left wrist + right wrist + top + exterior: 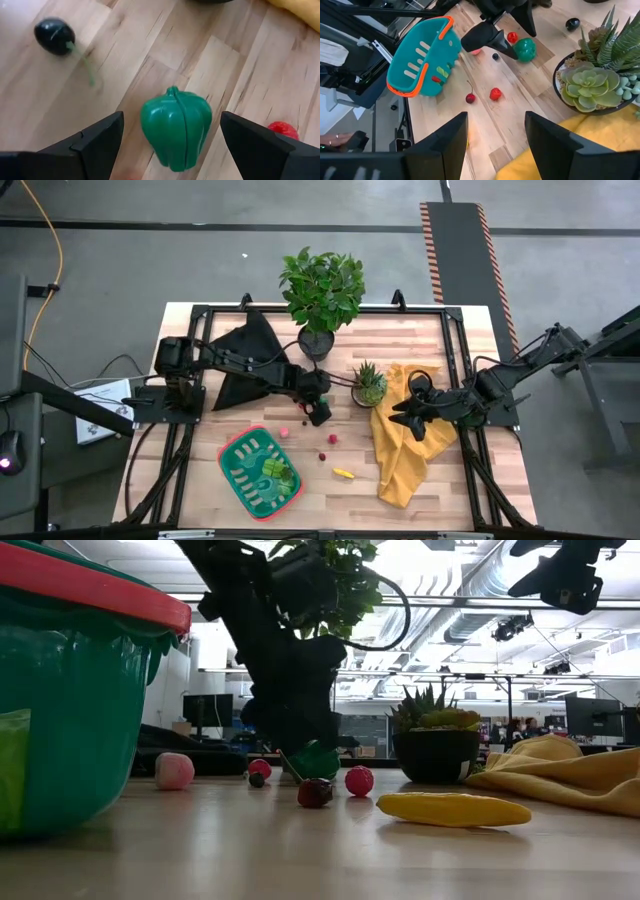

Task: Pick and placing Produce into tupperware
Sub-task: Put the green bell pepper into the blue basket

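My left gripper (171, 131) is open and low over the table, one finger on each side of a green toy pepper (176, 127) that lies on the wood; a gap shows on both sides. A dark cherry (54, 35) and a red piece (282, 129) lie nearby. The green tupperware (243, 452) with the red rim sits at the near left and holds a green piece (277, 471). Pink (284, 432), red (331, 439) and yellow (343, 473) produce lie between them. My right gripper (398, 416) hovers open above the yellow cloth (400, 465).
A small spiky potted plant (369, 383) stands just right of my left gripper. A large leafy potted plant (322, 290) and a black cloth (240, 350) are at the far side. The yellow cloth covers the right part of the table. Bare wood lies near the yellow piece.
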Motion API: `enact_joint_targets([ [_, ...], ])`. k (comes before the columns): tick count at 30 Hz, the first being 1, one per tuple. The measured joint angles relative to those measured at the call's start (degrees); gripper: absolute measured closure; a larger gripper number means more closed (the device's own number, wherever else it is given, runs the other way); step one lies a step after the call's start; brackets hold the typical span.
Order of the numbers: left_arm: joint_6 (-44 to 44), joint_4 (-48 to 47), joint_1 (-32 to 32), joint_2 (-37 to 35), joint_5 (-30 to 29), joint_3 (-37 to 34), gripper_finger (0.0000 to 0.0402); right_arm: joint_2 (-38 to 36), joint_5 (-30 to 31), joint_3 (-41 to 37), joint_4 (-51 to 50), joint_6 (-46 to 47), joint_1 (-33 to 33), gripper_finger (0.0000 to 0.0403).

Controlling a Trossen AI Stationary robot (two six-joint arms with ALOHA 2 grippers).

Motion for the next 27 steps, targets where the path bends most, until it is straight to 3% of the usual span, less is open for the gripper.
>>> enact_joint_targets([
  [27, 4.8, -3.0, 0.0, 0.0, -2.7, 0.0, 0.0080, 0.0, 1.0, 0.0, 0.0, 0.6, 0.0, 0.0215],
])
